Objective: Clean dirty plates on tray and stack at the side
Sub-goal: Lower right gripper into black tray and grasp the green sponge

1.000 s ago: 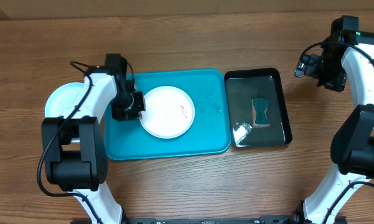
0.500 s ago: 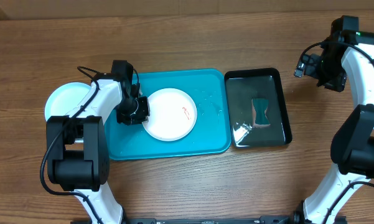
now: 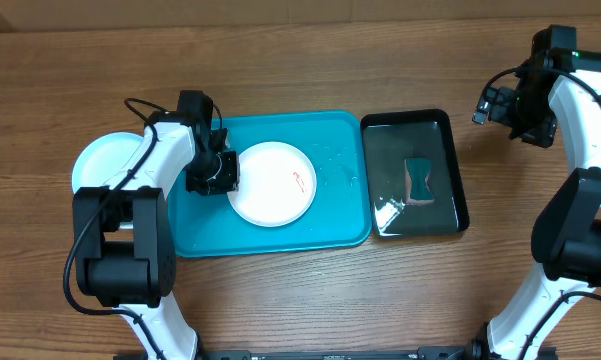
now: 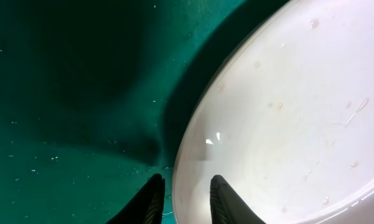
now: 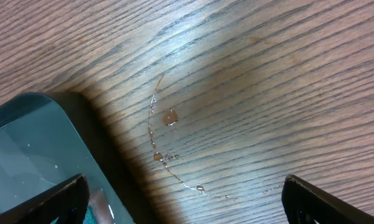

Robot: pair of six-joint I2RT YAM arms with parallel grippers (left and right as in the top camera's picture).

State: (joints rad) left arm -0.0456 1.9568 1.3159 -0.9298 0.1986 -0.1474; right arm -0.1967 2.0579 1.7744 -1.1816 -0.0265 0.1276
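Observation:
A white plate [image 3: 271,183] with a small reddish smear [image 3: 299,180] lies on the teal tray [image 3: 335,215]. My left gripper [image 3: 227,172] is at the plate's left rim. In the left wrist view its two fingers [image 4: 187,179] stand slightly apart astride the rim of the plate [image 4: 286,112], one over the tray [image 4: 68,93] and one over the plate, open and not pinching. A light blue plate [image 3: 96,160] rests on the table left of the tray, partly hidden by the arm. My right gripper [image 3: 486,104] hangs wide open over bare wood [image 5: 185,186].
A glossy black tray [image 3: 452,135] holding water and a teal sponge [image 3: 418,180] sits right of the teal tray; its corner [image 5: 25,149] shows in the right wrist view. Water drops [image 5: 169,117] lie on the wood by it.
My left gripper shifted slightly right, nudging the white plate with it, and its jaws parted from shut. The right arm has not moved.

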